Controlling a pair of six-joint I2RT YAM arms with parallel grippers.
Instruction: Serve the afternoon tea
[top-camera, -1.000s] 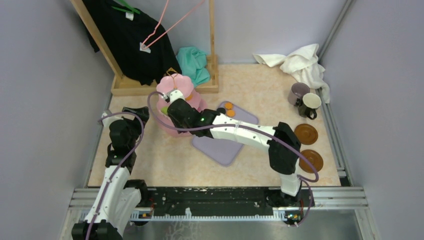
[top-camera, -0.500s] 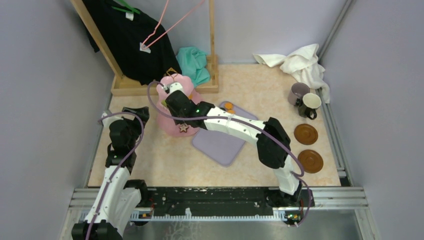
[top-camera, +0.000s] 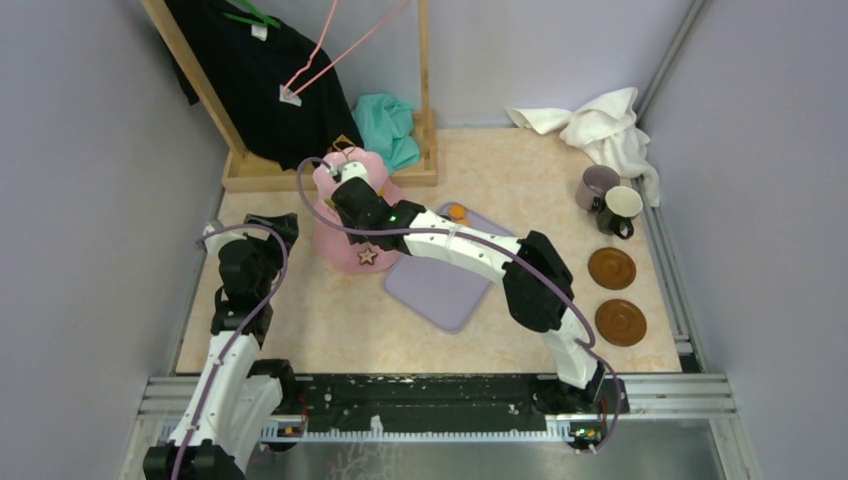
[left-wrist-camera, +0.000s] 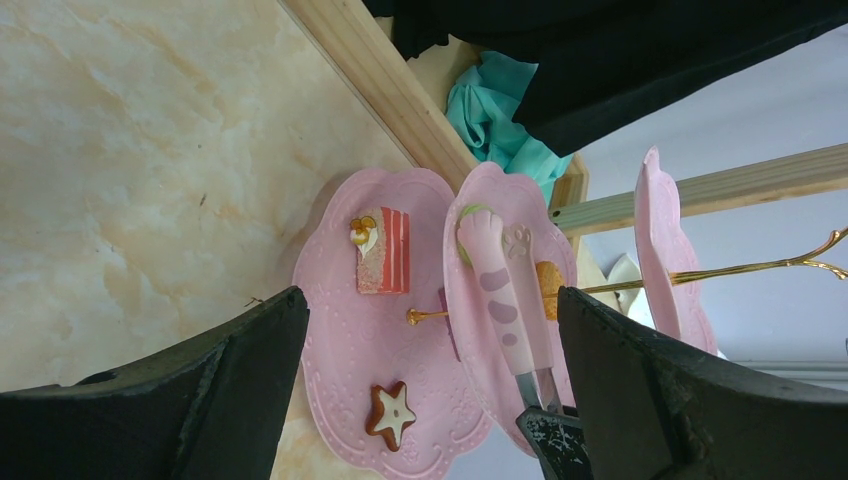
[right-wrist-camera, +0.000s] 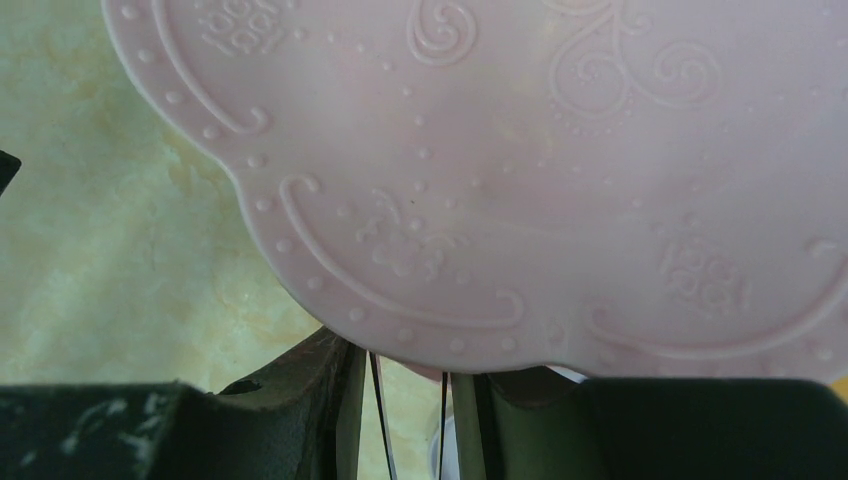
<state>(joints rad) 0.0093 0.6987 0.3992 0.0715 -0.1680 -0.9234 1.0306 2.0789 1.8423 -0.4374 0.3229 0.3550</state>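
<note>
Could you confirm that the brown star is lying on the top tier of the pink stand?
Not quite: the star is lying on the bottom tier of the stand, not the top one. The left wrist view shows it there, next to a slice of cake.

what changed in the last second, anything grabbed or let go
The right arm moved slightly farther back, carrying its pincer across the pink stand toward the top tier. That uncovered the brown star on the bottom tier. Nothing was visibly grabbed or released. The left arm, mugs, saucers and lilac tray stayed put.
</note>
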